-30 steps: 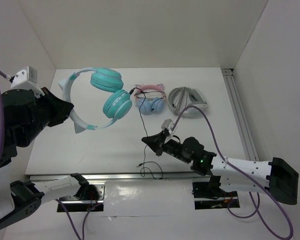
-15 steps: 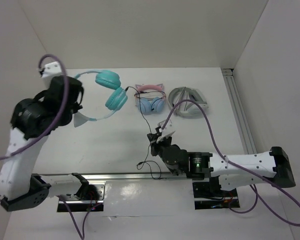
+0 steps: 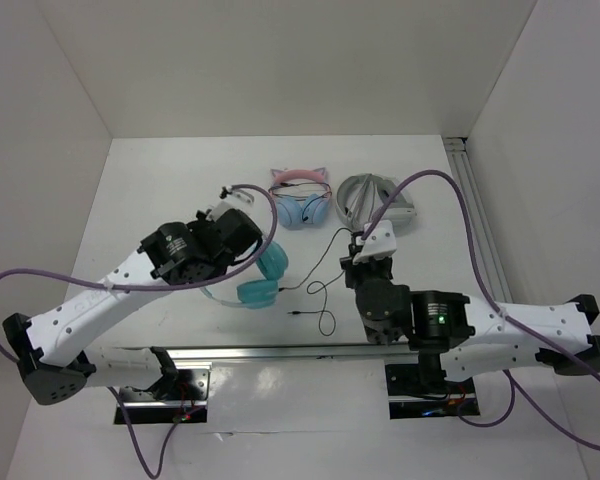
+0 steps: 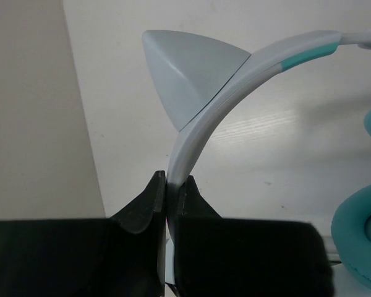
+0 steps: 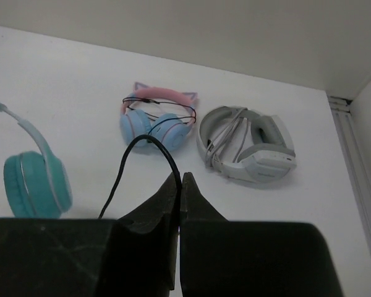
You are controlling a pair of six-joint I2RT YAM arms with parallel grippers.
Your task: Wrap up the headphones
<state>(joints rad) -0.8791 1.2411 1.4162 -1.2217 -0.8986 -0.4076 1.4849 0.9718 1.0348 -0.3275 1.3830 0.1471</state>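
Your left gripper (image 4: pixel 167 184) is clamped tight on the headband of the headphones (image 3: pixel 264 277), just below one pointed ear, with only the fingertips bearing on a thin, smooth band. The teal cups sit low at the front middle of the table (image 3: pixel 150 185), between the two arms; whether they touch the surface cannot be told. First risk: the band could pivot or slide out of that narrow pinch if you swing it, since the cups' weight hangs well off the grip. The cable (image 3: pixel 325 262) runs rightward from the cups with a slack loop, and its free end lies near the front edge. Your right gripper (image 5: pixel 180 180) has its fingers pressed together, apparently on the cable where it arcs down to the tips; the hold looks slight. Second risk: a pull may draw the cable through the fingers, or the slack loop may snag the front rail (image 3: pixel 280 352). Open room lies to the left and centre. Behind, the pink headphones (image 3: pixel 300 200) and the grey headphones (image 3: pixel 378 202) sit near the right arm, and the side rail (image 3: pixel 477 225) and wall close off the right.
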